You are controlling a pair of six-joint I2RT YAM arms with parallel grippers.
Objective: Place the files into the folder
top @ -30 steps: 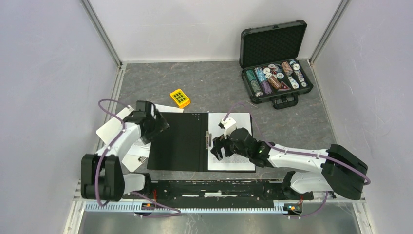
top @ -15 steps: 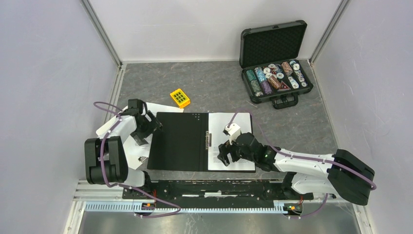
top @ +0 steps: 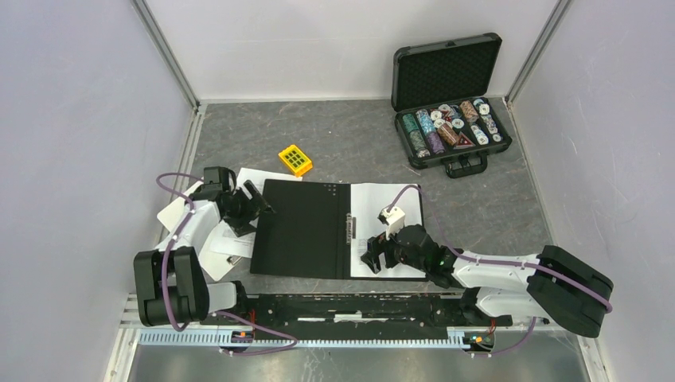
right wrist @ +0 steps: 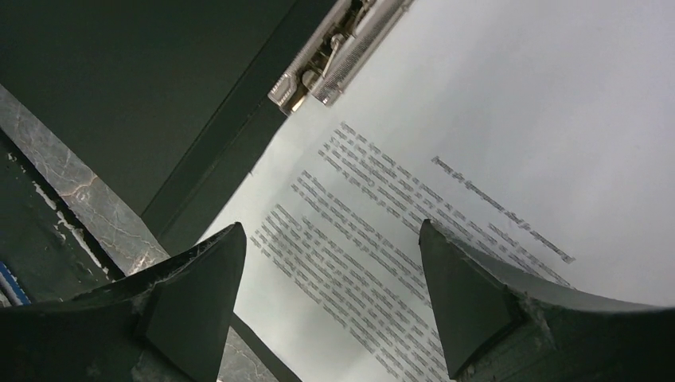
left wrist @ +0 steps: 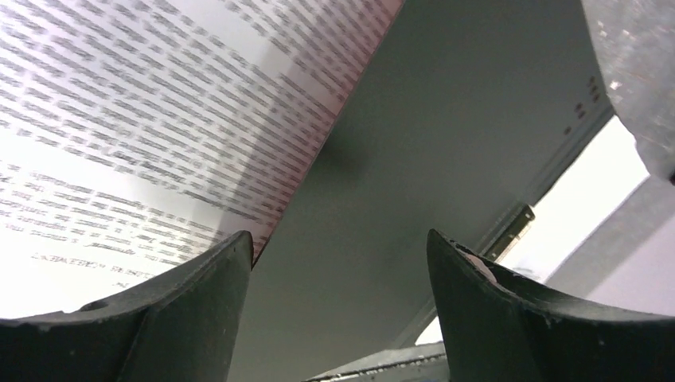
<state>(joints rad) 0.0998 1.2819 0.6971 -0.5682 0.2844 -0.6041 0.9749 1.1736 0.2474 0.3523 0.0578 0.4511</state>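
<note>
The folder lies open on the table in front of the arms, its left cover slightly raised at the outer edge, black inside up, its metal clip running down the middle. One printed sheet already rests on the right half, its left edge by the clip. From the right wrist view I cannot tell whether that edge is tucked under the clip or only lies beside it.

The right gripper hangs low over the near part of that sheet, jaws apart and nothing between them. The left gripper sits at the folder's left edge, also spread with nothing in it. Its camera looks across the black cover with printed paper just beside.

More loose sheets lie off the folder's left side, partly under the left arm. Still, I'd judge the job mostly done: the file is in place, and the cover is yet to be shut over it.

Well apart, a yellow block sits behind the folder, and an open chip case stands in the far right corner
</note>
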